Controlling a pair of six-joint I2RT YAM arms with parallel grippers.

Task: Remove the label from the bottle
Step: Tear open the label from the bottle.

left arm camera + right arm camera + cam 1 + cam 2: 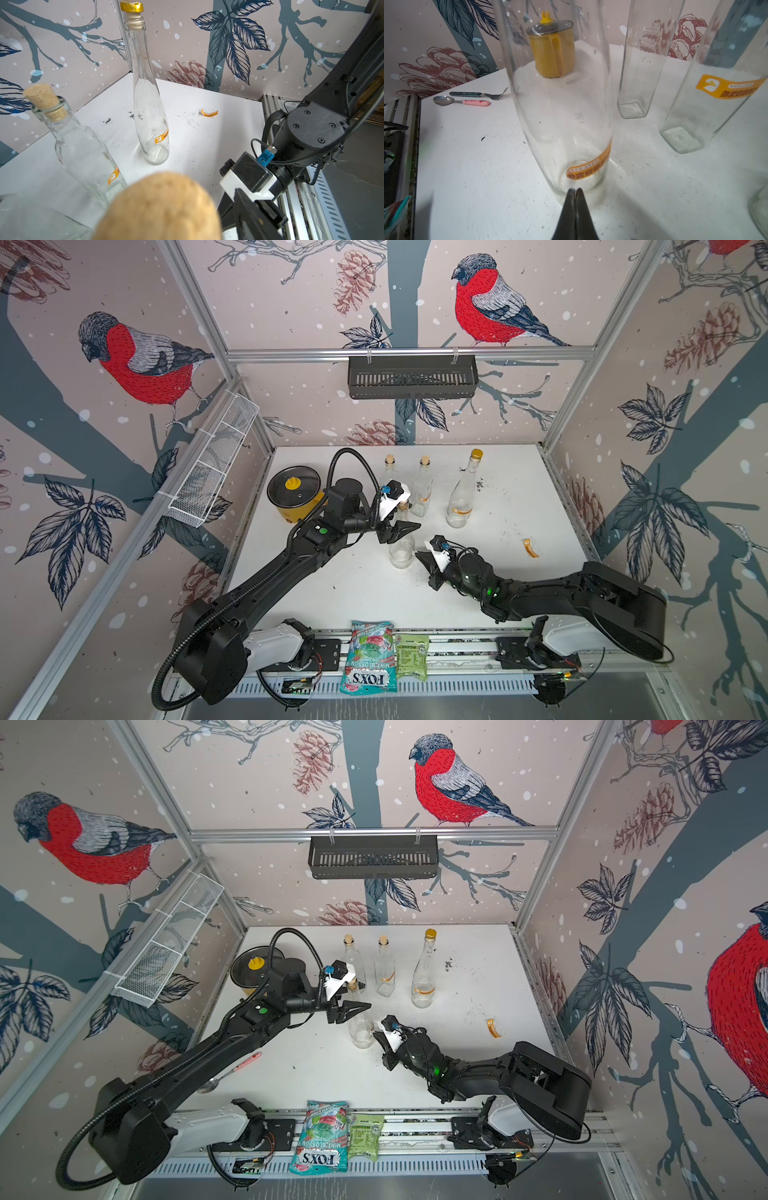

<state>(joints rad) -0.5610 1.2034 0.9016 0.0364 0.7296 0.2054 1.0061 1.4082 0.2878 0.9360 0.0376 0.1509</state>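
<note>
Work the right gripper's (576, 192) pressed-together fingers (569, 214) under the label's (588, 167) end; left gripper (401, 531) (fingers open) should brace the bottle (560, 104).

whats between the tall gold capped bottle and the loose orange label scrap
Only bare, scuffed white table between the tall bottle and the label scrap; the left wrist view shows it.

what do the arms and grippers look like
Both are black with white base housings. The left arm carries a corrugated hose and a green dot. The left gripper and right gripper have pointed black fingers, white camera mounts, blue plugs.
</note>
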